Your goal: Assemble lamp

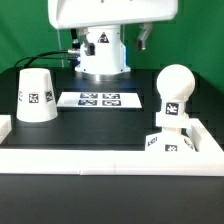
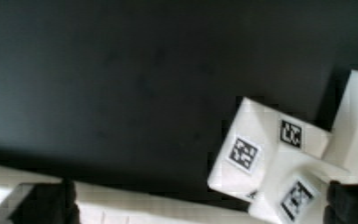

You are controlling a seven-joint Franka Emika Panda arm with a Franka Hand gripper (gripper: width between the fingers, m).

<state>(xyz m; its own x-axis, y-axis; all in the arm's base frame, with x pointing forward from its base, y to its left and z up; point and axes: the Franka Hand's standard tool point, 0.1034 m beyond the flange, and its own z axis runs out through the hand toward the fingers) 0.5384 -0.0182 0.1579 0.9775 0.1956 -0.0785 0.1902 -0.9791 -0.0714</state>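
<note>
The lamp lies in three white tagged parts. The cone shade [image 1: 37, 97] stands on the black table at the exterior view's left. The ball bulb [image 1: 175, 86] stands upright on its tagged stem at the right. The blocky base [image 1: 165, 143] sits right under it, against the white wall's corner. In the wrist view the base [image 2: 265, 150] shows its tags beside the wall, well below the camera. My gripper [image 2: 197, 208] is open and empty; only its dark fingertips [image 2: 34, 205] show, far apart at the picture's edges. The gripper shows at the top middle of the exterior view.
A raised white wall [image 1: 100, 158] runs along the table's front and sides, and shows in the wrist view [image 2: 158, 205]. The marker board [image 1: 98, 99] lies flat mid-table. The robot's white body [image 1: 105, 45] stands at the back with cables beside it.
</note>
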